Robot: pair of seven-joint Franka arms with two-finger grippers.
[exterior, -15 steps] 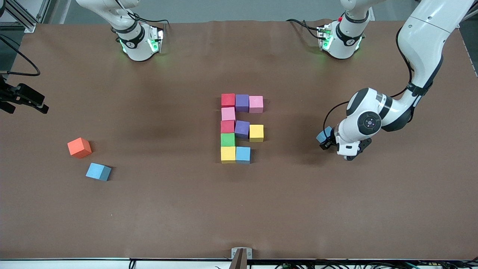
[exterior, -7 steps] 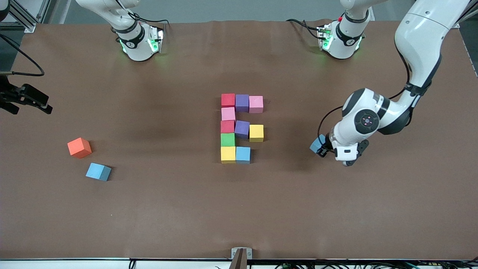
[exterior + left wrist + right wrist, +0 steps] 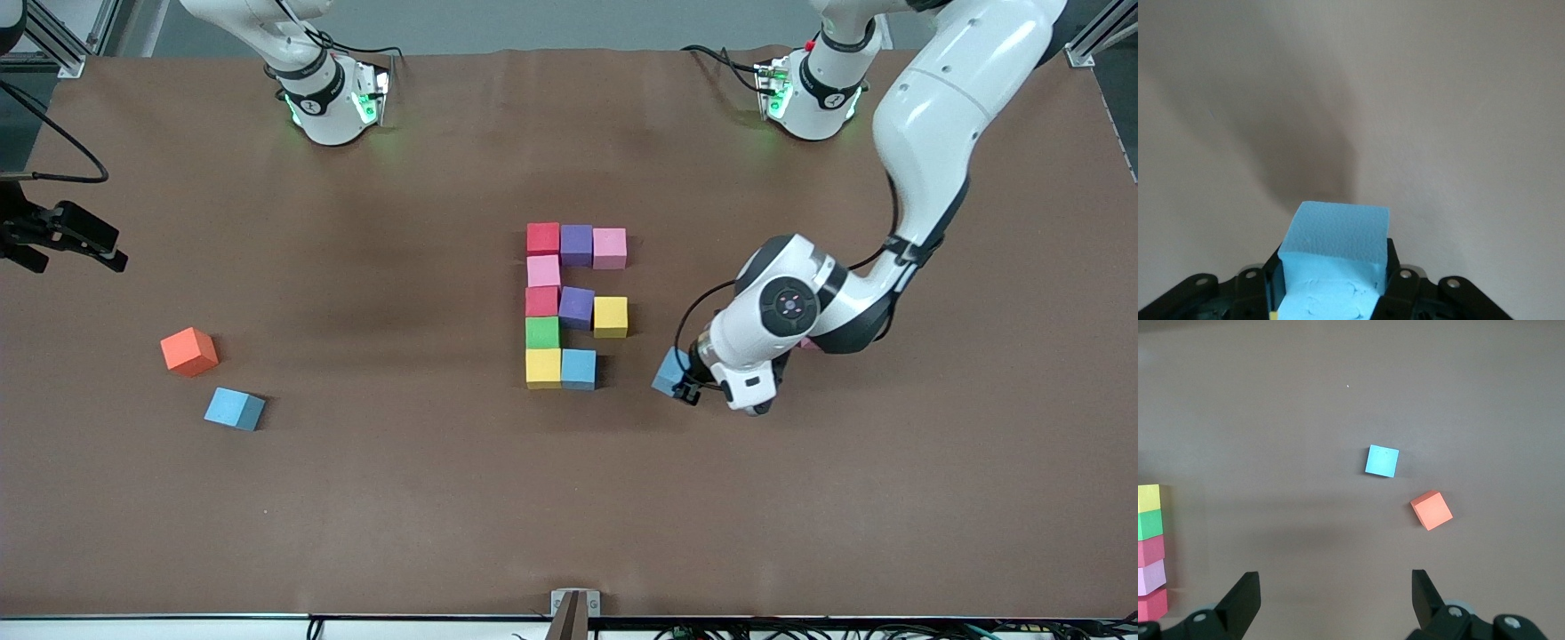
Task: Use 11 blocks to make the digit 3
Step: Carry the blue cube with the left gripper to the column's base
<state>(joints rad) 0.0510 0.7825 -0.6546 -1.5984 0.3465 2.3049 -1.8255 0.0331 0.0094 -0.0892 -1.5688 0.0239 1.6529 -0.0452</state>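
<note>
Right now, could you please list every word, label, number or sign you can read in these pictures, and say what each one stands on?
None can be read.
The blocks, the orange cube and the table have plain surfaces with no print.
The light blue block in the left gripper is plain too.
Small round marks on the arm bases are too small to read.

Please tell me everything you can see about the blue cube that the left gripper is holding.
The blue cube is a small light blue block with plain matte faces that look like foam. In the left wrist view its gripped face shows shallow dents. The left gripper is shut on it, one finger on each of two opposite sides, and nothing else touches it. It hangs tilted above the bare brown table, toward the left arm's end from the figure of ten coloured blocks, about level with that figure's row nearest the front camera.
</note>
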